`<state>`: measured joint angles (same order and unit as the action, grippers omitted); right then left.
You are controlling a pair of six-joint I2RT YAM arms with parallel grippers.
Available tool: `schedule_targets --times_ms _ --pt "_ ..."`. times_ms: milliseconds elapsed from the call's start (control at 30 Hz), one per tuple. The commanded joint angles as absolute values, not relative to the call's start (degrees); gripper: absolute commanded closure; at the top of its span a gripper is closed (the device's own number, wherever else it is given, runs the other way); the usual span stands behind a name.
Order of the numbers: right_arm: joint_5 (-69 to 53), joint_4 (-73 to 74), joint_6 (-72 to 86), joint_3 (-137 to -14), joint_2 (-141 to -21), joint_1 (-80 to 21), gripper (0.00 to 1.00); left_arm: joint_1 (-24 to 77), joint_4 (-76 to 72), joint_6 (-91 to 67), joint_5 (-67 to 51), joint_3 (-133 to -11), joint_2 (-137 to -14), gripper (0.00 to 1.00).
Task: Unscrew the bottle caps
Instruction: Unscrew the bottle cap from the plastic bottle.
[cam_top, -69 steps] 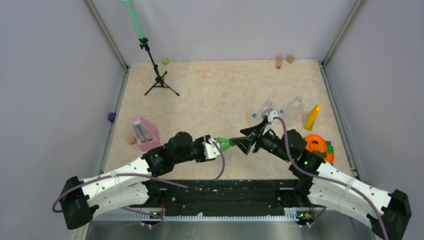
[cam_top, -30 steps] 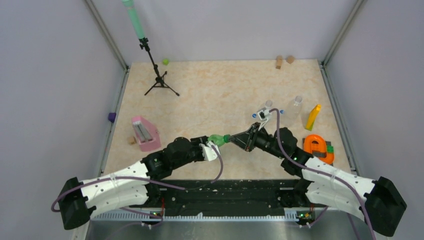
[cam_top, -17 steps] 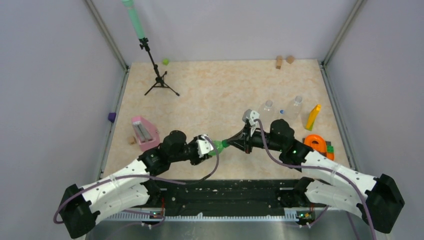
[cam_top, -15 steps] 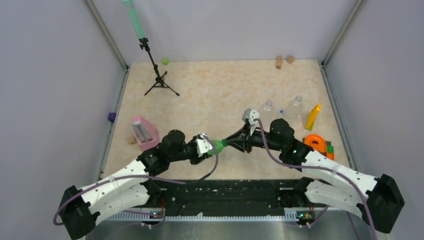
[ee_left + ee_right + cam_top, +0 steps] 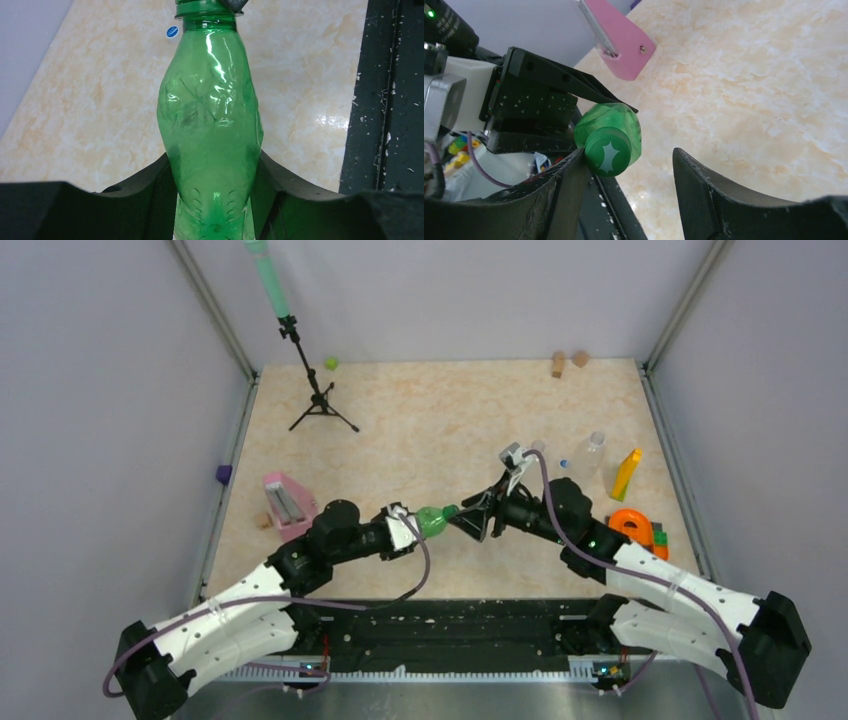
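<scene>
**Held over table [image 5: 400, 420]: green bottle [image 5: 210, 115], dark green cap [image 5: 608, 156] on**

Your left tool [image 5: 215, 172]: clamped on the bottle's base. Your right tool [image 5: 628, 155]: parted. One finger touches the cap and the other stands clear, which only your right wrist view shows. Bottle: near level, neck toward right tool. Two blue caps [image 5: 172, 32]: loose on table.

The table's [image 5: 430, 410] far middle lies free; clear bottles [image 5: 590, 455] and a yellow block [image 5: 626, 475] stand at right.
</scene>
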<state>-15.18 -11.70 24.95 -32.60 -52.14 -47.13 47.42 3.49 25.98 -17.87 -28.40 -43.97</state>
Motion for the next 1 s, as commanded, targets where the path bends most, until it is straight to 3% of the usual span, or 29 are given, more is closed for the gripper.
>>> schedule_targets --times_ms 0,167,233,400,633,800,900,967 --pt "-11.91 -17.45 34.15 -31.69 -51.45 -47.6 0.38 48.66 -1.57 28.72 -17.98 -28.8 -41.4 1.0" --pt "-13.0 -23.49 39.52 -29.82 -51.94 -47.55 0.38 49.07 -0.98 28.79 -18.08 -28.99 -41.45 1.0" --pt "-13.18 -23.04 39.8 -30.07 -52.5 -47.57 0.43 49.04 -1.13 28.65 -18.27 -29.0 -41.47 1.0" --pt "-15.54 -22.69 37.54 -30.33 -53.19 -47.56 0.69 49.04 -1.1 28.19 -17.63 -29.09 -42.41 1.0" --pt "-16.98 -22.92 28.78 -29.62 -52.2 -47.62 0.99 49.06 1.76 25.85 -18.22 -30.93 -44.48 1.0" --pt "-36.95 -24.02 5.37 -28.27 -50.99 -47.6 1.0 48.86 8.57 20.43 -26.72 -36.74 -48.21 1.0" --pt "-48.3 -14.05 -13.03 -30.99 -50.77 -47.57 1.0 47.79 8.22 19.8 -35.31 -37.58 -49.68 1.0" --pt "-48.3 -7.93 -20.59 -33.07 -50.8 -47.59 1.0 46.15 7.42 19.12 -40.73 -37.61 -50.37 1.0"
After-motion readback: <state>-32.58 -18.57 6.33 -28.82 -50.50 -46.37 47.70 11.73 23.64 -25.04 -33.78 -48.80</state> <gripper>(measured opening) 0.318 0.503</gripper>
